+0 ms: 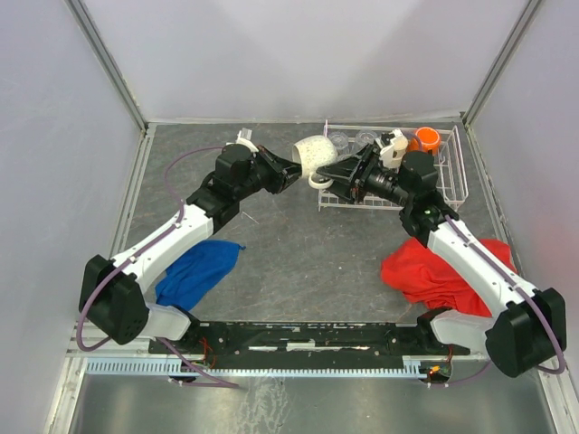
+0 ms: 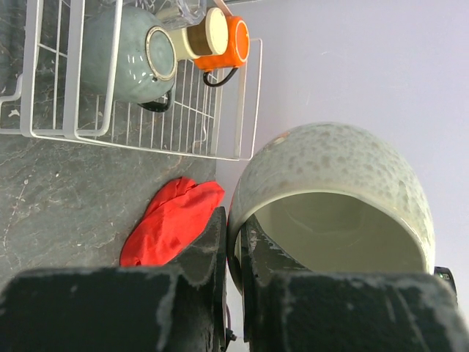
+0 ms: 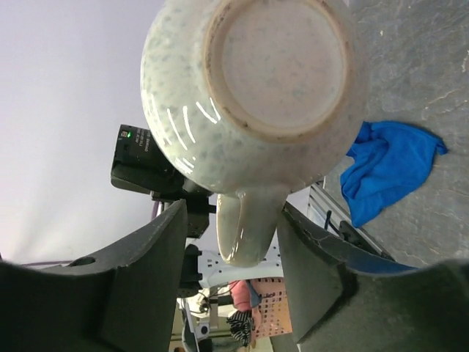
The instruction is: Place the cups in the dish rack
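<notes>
The cream-white mug [image 1: 312, 155] hangs on its side in the air just left of the dish rack [image 1: 457, 185]. My left gripper [image 1: 294, 169] is shut on its rim, one finger inside and one outside, as the left wrist view [image 2: 234, 249] shows on the mug [image 2: 337, 183]. My right gripper [image 1: 330, 174] is open, its fingers on either side of the mug's handle [image 3: 245, 227] with gaps, under the mug's base [image 3: 275, 66]. In the rack [image 2: 234, 110] lie the grey-green mug [image 2: 128, 55], the tan cup [image 2: 205, 33] and the orange mug [image 2: 236, 40]. Two glass tumblers [image 1: 338, 139] stand at the rack's back.
A blue cloth [image 1: 199, 271] lies on the table by the left arm, and a red cloth [image 1: 434, 267] by the right arm. The rack sits at the back right near the wall. Grey walls close in the table on three sides.
</notes>
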